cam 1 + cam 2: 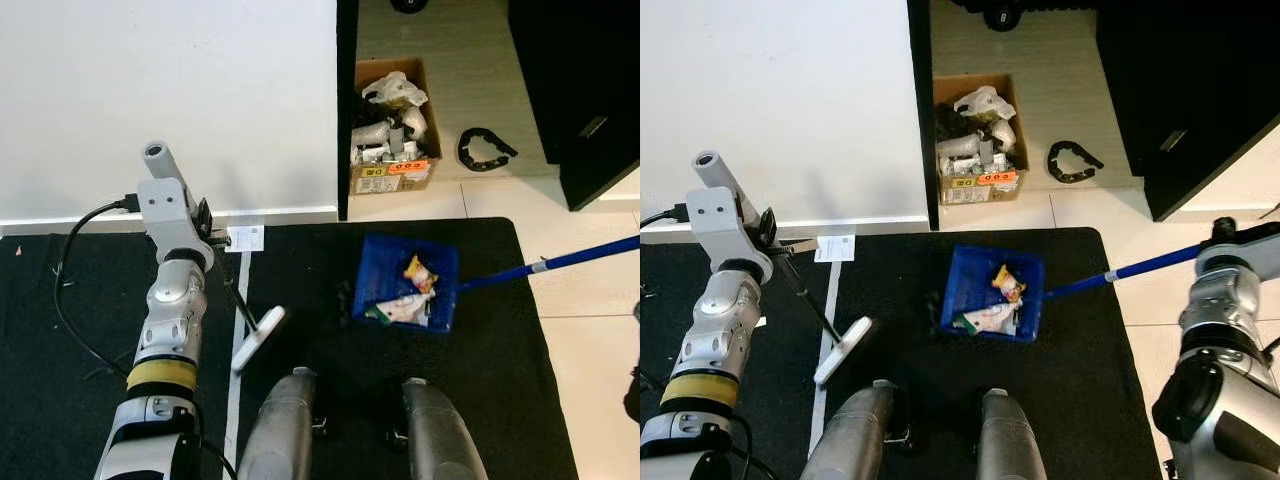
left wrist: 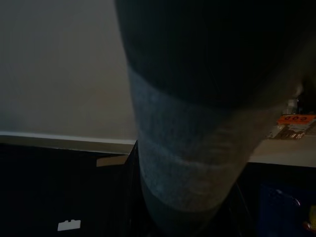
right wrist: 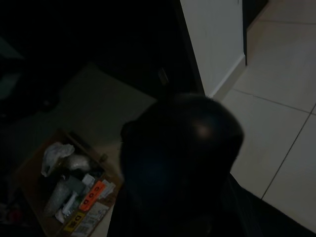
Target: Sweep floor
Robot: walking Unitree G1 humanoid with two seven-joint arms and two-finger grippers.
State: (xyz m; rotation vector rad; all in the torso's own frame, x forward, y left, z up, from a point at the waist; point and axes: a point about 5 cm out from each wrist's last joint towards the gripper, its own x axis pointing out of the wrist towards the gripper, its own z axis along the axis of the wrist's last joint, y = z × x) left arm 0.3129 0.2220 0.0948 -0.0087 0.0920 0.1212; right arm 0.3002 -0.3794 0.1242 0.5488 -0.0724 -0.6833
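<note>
Left eye view: black mat [image 1: 520, 400] over pale tile floor [image 1: 590, 330]; white wall [image 1: 150, 90]; end effector grips unclear.

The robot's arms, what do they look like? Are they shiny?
Yes. The left arm is shiny silver with rounded segments, a yellow band, black joints, and a boxy grey wrist block with the end of a tool's handle showing beyond it. A black cable loops beside it. The right arm is silver too, with a black elbow joint.
</note>
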